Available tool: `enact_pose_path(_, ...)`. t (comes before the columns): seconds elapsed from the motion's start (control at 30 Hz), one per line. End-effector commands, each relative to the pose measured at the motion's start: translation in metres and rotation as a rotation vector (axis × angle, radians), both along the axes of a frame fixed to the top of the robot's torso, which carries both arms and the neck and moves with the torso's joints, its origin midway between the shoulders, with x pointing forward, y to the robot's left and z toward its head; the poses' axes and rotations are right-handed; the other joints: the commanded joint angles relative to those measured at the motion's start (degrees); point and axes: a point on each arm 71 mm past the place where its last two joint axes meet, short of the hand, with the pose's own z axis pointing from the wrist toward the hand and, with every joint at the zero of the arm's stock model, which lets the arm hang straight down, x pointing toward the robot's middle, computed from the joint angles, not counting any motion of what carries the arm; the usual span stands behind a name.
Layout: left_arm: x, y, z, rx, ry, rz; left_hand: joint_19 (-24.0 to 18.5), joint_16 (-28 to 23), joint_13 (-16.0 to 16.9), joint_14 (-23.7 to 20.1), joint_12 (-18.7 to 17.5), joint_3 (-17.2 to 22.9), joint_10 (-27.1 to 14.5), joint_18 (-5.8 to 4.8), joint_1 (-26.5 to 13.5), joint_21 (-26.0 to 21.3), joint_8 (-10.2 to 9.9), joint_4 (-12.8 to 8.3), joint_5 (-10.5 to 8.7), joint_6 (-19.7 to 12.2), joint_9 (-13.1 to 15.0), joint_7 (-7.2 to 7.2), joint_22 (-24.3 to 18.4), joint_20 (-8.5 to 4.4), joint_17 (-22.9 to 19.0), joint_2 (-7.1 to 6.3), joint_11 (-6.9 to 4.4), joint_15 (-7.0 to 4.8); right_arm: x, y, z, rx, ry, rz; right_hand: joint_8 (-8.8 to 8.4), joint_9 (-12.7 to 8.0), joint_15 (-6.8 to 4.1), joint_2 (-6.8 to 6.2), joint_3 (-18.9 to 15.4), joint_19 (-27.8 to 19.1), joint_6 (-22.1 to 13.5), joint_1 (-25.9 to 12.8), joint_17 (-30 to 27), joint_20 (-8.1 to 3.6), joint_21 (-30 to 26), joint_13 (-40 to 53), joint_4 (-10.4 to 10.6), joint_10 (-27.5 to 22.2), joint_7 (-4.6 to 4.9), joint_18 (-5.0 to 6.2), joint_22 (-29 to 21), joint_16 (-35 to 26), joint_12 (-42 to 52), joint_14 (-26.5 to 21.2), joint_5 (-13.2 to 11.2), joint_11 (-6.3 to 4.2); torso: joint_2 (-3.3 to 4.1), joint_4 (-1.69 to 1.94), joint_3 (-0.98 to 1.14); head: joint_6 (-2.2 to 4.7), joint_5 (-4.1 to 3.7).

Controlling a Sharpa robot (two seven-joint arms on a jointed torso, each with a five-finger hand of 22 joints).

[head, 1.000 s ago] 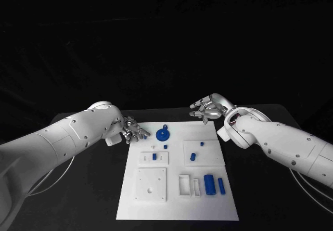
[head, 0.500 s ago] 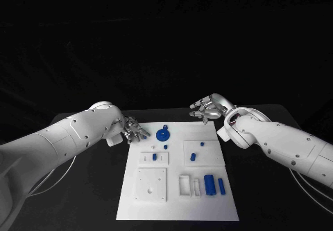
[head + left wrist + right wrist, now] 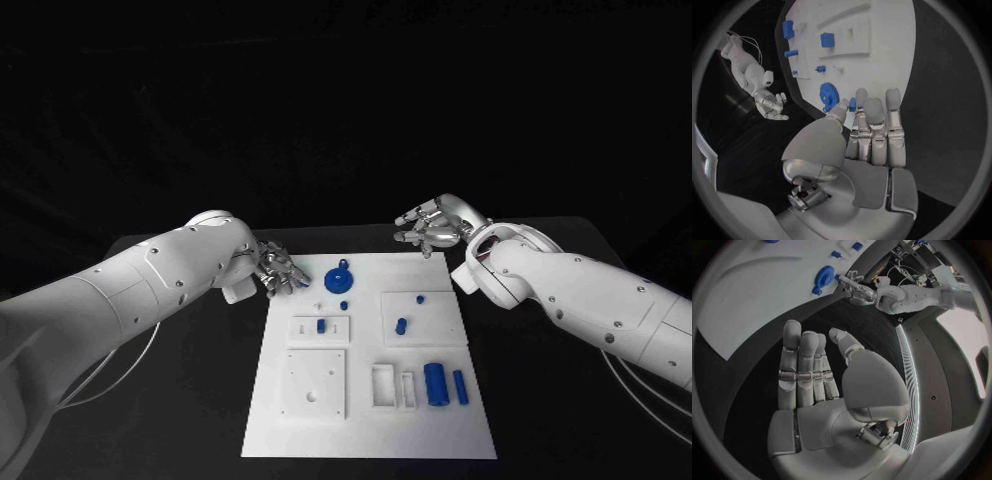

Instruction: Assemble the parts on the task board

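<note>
The white task board [image 3: 368,400] lay in the middle of the black table [image 3: 188,400], its long side running away from the robot. On its far end stood a blue gear-shaped part [image 3: 340,277], with a small blue piece [image 3: 348,302] just beside it on the near side. Two raised white blocks sat side by side behind mid-board: the left block [image 3: 319,327] carried a short blue peg [image 3: 320,325], the right block [image 3: 415,318] a blue peg [image 3: 400,324] and a smaller blue stud [image 3: 420,298]. Nearer the robot lay a larger square white plate [image 3: 315,384] with small holes, a white rectangular frame [image 3: 385,385], and two blue cylinders, one thick [image 3: 434,384] and one thin [image 3: 460,386], lying parallel beside it.

The left hand [image 3: 277,274] was at the board's far left corner, just beside the gear-shaped part; in the left wrist view its fingers [image 3: 877,131] were extended side by side and held a small blue piece between thumb and forefinger, the fingertips lying before the gear [image 3: 828,94] without a visible touch. The right hand [image 3: 428,231] was over the bare table beyond the board's far right corner, well apart from every part; the right wrist view showed its fingers [image 3: 799,367] straight and together, thumb apart, the palm empty. Nothing lay between either hand and the board. Thin cables [image 3: 101,375] trailed under the left arm, and more [image 3: 642,395] under the right arm.
</note>
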Motion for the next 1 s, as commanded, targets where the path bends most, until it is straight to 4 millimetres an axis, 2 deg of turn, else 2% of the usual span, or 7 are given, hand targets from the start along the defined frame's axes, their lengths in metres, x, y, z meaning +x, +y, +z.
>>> enact_pose_path(0.03, -0.001, -0.003, 0.0, -0.033, 0.002, -0.014, 0.2, 0.4, -0.1, -0.2, -0.3, 0.4, 0.3, -0.22, 0.9, -0.3, 0.5, -1.1, 0.58, 0.9, 1.2, -0.51, 0.2, -0.01, 0.1, 0.43, -0.23, -0.29, 0.0, 0.001, 0.0, -0.008, 0.0, 0.006, 0.15, 0.1, -0.55, -0.53, 0.0, 0.8, -0.3, -0.1, -0.1, -0.4, -0.2, 0.0, 0.2, 0.0, 0.06, 0.06, 0.0, 0.2, -0.2, 0.3, 0.3, -0.38, -0.03, 0.02, 0.0, -0.02, -0.07)
enact_pose_path(0.37, -0.002, -0.004, 0.001, -0.068, -0.008, -0.008, 0.2, 1.1, 0.6, -0.1, 1.0, 5.1, 0.9, -0.38, 0.8, -0.2, 2.6, -4.5, 5.03, 0.8, 7.8, -0.65, 1.6, -0.48, 0.3, 1.75, -0.43, -0.73, 0.0, 0.0, 0.0, -0.01, 0.004, 0.005, 0.16, 0.1, -0.57, -0.54, 0.0, 0.8, -0.2, -0.1, 0.0, -0.41, -0.3, 0.1, 0.3, 0.0, 0.03, 0.06, 0.2, 0.3, -0.2, 0.3, 0.3, -0.41, -0.02, 0.01, -0.05, 0.03, -0.05)
enact_pose_path(0.7, -0.006, 0.006, 0.004, -0.141, -0.019, 0.031, 0.8, 1.8, 1.3, 0.6, 2.5, 8.7, 1.9, -0.54, -3.0, -0.4, 2.6, -6.9, 10.6, 2.6, 11.0, -1.18, 3.0, -1.01, 0.6, 1.0, -0.85, -1.3, 0.0, -0.003, 0.0, -0.013, 0.005, 0.001, 0.16, 0.1, -0.57, -0.56, -0.1, 0.9, -0.2, -0.2, 0.0, -0.41, -0.4, 0.2, 0.4, 0.0, 0.03, 0.05, 0.3, 0.3, -0.2, 0.3, 0.3, -0.41, -0.22, 0.24, -0.09, -0.23, 0.09)
enact_pose_path(0.8, -0.012, 0.011, 0.006, -0.165, -0.016, 0.041, 1.1, 2.0, 1.4, 0.8, 2.7, 10.2, 2.2, -0.61, -4.4, -0.6, 2.1, -7.8, 10.68, 3.2, 11.4, -1.32, 3.3, -1.18, 0.7, 0.95, -0.95, -1.43, -0.001, -0.005, 0.0, -0.014, 0.005, -0.002, 0.16, 0.1, -0.57, -0.56, -0.1, 0.9, -0.2, -0.2, 0.0, -0.41, -0.4, 0.2, 0.4, 0.0, 0.03, 0.05, 0.3, 0.3, -0.2, 0.3, 0.3, -0.41, -0.53, 0.48, -0.27, -0.64, 0.0)
enact_pose_path(0.83, -0.014, 0.013, 0.007, -0.173, -0.014, 0.044, 1.2, 2.0, 1.4, 0.8, 2.6, 12.4, 2.3, -0.61, -4.2, -0.6, 2.0, -8.6, 6.04, 3.3, 11.4, -1.27, 3.4, -1.23, 0.8, 1.02, -0.97, -1.49, -0.001, -0.006, 0.0, -0.015, 0.005, -0.003, 0.16, 0.1, -0.57, -0.56, -0.1, 0.9, -0.2, -0.2, 0.0, -0.41, -0.4, 0.2, 0.4, 0.0, 0.03, 0.05, 0.3, 0.3, -0.2, 0.3, 0.3, -0.41, -0.64, 0.58, -0.36, -0.74, -0.02)
enact_pose_path(0.87, -0.015, 0.014, 0.007, -0.178, -0.013, 0.046, 1.3, 2.1, 1.4, 0.9, 2.6, 14.5, 2.4, -0.57, -5.1, -0.6, 1.9, -8.8, 4.76, 3.5, 11.3, -1.27, 3.5, -1.24, 0.8, 0.46, -1.03, -1.54, -0.001, -0.006, 0.0, -0.015, 0.005, -0.004, 0.16, 0.1, -0.57, -0.56, -0.1, 0.9, -0.2, -0.2, 0.0, -0.41, -0.4, 0.2, 0.4, 0.0, 0.03, 0.05, 0.3, 0.3, -0.2, 0.3, 0.3, -0.41, -0.73, 0.66, -0.41, -0.91, -0.01)
enact_pose_path(1.0, -0.027, 0.02, 0.008, -0.199, -0.002, 0.052, 1.7, 2.8, 1.9, 1.2, 3.6, 18.4, 3.1, -0.66, -7.2, -0.5, 2.3, -8.2, 4.83, 4.7, 12.1, -1.73, 3.6, -1.47, 1.5, -1.07, -1.32, -1.76, -0.001, -0.009, 0.0, -0.017, 0.005, -0.009, 0.16, 0.1, -0.57, -0.56, -0.1, 0.9, -0.2, -0.2, 0.0, -0.41, -0.4, 0.2, 0.4, 0.0, 0.03, 0.05, 0.3, 0.3, -0.2, 0.3, 0.3, -0.41, -1.14, 0.94, -0.6, -1.54, 0.07)
